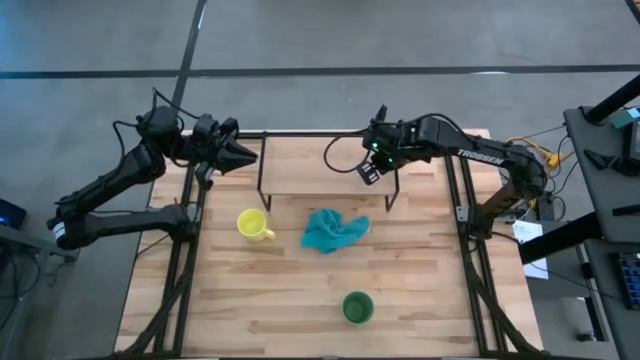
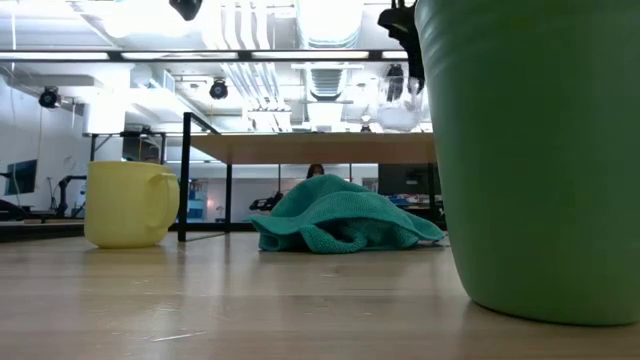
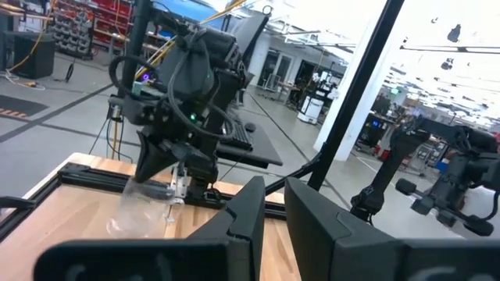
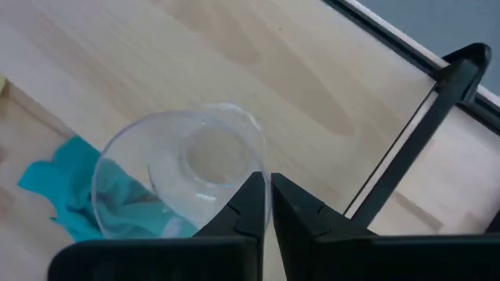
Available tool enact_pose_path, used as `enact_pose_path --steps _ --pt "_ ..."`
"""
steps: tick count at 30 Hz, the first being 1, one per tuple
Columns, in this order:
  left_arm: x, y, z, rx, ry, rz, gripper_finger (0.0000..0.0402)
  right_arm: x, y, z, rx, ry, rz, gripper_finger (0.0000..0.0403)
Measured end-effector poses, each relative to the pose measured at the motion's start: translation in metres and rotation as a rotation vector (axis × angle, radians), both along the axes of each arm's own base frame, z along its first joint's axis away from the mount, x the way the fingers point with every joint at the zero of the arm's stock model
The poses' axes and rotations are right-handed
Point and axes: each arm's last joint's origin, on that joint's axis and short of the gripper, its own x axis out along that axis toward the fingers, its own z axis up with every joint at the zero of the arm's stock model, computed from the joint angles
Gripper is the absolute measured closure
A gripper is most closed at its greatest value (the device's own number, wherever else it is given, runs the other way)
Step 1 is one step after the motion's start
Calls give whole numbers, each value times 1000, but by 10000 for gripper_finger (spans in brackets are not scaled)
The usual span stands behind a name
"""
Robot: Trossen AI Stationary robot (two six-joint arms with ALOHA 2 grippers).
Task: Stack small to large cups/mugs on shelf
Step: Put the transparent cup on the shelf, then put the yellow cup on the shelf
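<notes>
The table [image 1: 300,320] carried everything, and the shelf [image 1: 330,165] was seen standing along its far edge, its light plank raised on thin black legs, its long axis parallel to that edge. The green cup [image 1: 358,307], largest of the three vessels, stood upright with mouth up near the table's near edge, toward the right; it was judged untouched and last in the stacking order. The teal cloth [image 1: 335,231] lay crumpled near the table's middle, just in front of the shelf. The yellow mug [image 1: 253,224] stood upright left of the cloth, its handle turned toward the cloth side; it was judged to be awaiting its turn. The clear glass cup [image 4: 180,176] was held over the right part of the shelf plank by the right gripper [image 4: 266,204], whose jaws were seen pinched on the cup's rim, one finger inside and one outside. The rim grip was judged to keep the base free for setting down. In the right wrist view the cup's open mouth faced the camera, so its axis lay roughly along the fingers. The left gripper [image 1: 243,154] waited at the shelf's left end, fingers close together with a narrow gap and nothing between them.
</notes>
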Motion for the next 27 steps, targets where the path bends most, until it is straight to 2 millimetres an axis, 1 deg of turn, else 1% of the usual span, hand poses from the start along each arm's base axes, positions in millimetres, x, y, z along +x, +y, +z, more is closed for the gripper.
enact_pose_path --steps 8,12,17,27 --pt "-4 -3 2 12 -15 0 362 1 -4 -1 -35 -2 -19 331" --pt "-5 -3 2 12 -15 0 362 2 -8 0 -46 -27 -26 317" --pt "-4 -2 2 9 -11 0 362 4 -10 1 -58 -50 -23 315" --pt "-4 -2 2 10 -12 0 362 4 -10 1 -58 -53 -19 326"
